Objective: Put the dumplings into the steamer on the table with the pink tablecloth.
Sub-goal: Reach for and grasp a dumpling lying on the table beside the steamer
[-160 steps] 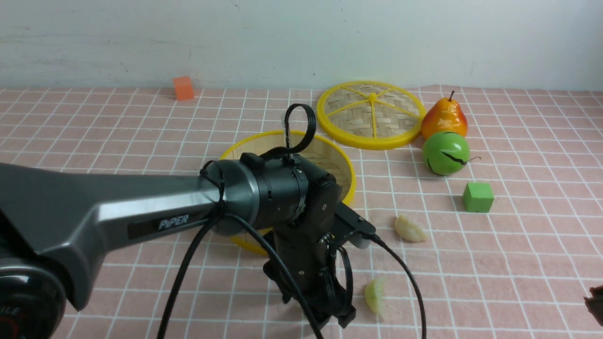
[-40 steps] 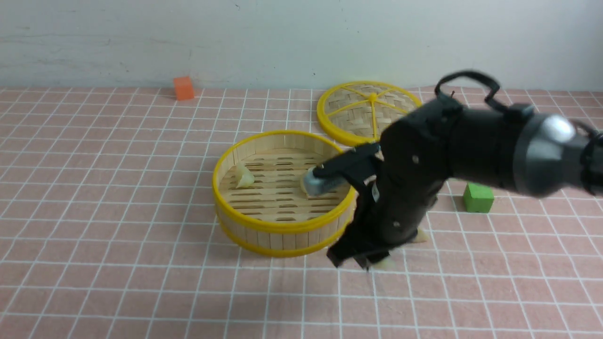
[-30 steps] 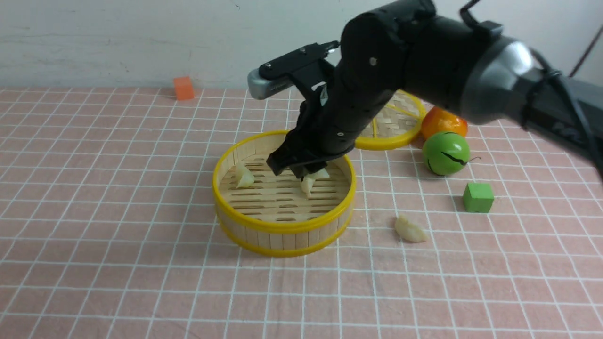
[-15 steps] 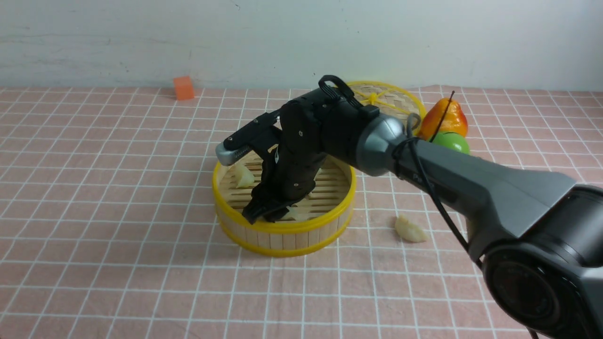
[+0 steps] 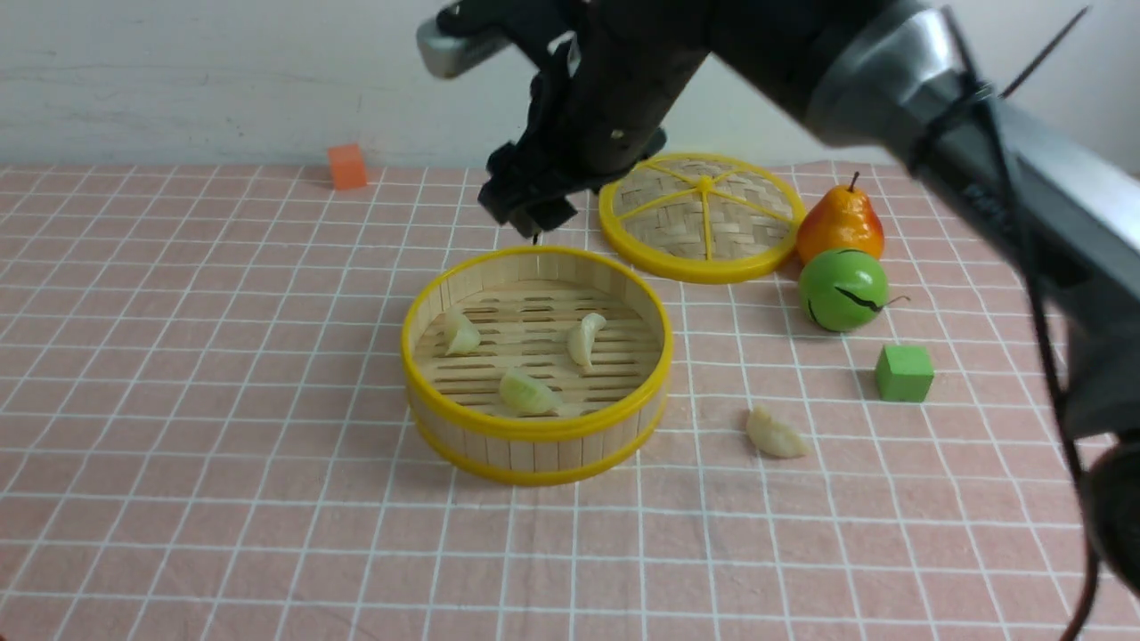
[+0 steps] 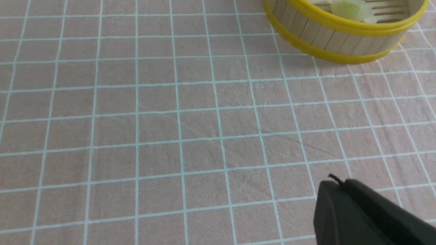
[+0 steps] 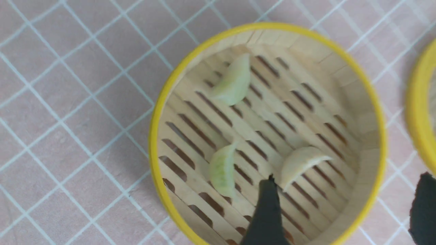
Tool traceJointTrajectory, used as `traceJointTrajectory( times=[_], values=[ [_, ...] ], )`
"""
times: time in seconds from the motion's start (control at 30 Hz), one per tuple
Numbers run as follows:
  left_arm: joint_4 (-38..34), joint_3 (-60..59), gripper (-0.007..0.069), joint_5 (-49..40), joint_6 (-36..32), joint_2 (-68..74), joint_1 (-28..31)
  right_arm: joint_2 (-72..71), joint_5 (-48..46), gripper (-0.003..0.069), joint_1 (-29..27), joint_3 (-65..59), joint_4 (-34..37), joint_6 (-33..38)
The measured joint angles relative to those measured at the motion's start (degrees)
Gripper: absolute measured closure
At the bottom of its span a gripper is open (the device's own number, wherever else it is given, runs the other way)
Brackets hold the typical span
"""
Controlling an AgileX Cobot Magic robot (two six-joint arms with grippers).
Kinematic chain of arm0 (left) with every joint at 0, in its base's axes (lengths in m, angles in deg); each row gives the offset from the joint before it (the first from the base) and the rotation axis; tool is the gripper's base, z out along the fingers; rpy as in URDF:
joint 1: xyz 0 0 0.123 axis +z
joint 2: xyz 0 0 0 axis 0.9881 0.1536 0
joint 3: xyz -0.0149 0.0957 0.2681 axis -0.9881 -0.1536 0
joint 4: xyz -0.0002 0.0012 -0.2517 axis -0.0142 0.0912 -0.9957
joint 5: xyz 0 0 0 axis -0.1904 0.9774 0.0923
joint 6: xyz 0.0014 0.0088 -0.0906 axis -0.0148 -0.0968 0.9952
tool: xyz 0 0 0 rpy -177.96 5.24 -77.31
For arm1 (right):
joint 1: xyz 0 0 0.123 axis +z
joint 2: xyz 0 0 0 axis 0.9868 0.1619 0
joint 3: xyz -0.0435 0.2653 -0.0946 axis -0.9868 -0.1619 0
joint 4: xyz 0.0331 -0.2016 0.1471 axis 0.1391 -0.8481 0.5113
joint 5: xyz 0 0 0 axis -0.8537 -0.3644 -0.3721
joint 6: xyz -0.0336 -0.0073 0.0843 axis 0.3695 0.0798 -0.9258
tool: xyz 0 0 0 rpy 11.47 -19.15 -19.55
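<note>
Round bamboo steamer with yellow rim bands (image 5: 536, 431), standing on a table under a pale pink cloth with a white grid (image 5: 427, 570); three pale crescent-shaped dumplings (image 5: 528, 393) are lying inside. Fourth dumpling, cream and pleated (image 5: 776, 434): resting on the cloth, right of the steamer. Black right gripper (image 7: 344, 204): hovering above the steamer, jaws apart, holding nothing. Black left gripper (image 6: 344, 190): jaws together, over cloth nearer than the steamer. Plain pale wall (image 5: 223, 80): rising behind the steamer, beyond the table.
</note>
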Motion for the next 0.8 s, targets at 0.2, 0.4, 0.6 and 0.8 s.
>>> traceJointTrajectory(
  times=[0.2,0.4,0.6,0.8],
  values=[
    [0.0,0.0,0.0624,0.4,0.0,0.0,0.0,-14.1,-0.2,0.0134,-1.4,-14.8,-2.5,0.1],
    [0.0,0.0,0.0620,0.4,0.0,0.0,0.0,-23.2,-0.2,0.0134,-8.1,-36.4,-2.3,0.4],
    [0.0,0.0,0.0620,0.8,0.0,0.0,0.0,-22.4,4.2,0.0134,-13.9,-51.1,3.8,5.7],
    [0.0,-0.2,0.0620,1.2,0.0,0.0,0.0,-15.9,13.6,0.0134,-17.4,-53.7,6.8,10.9]
  ],
)
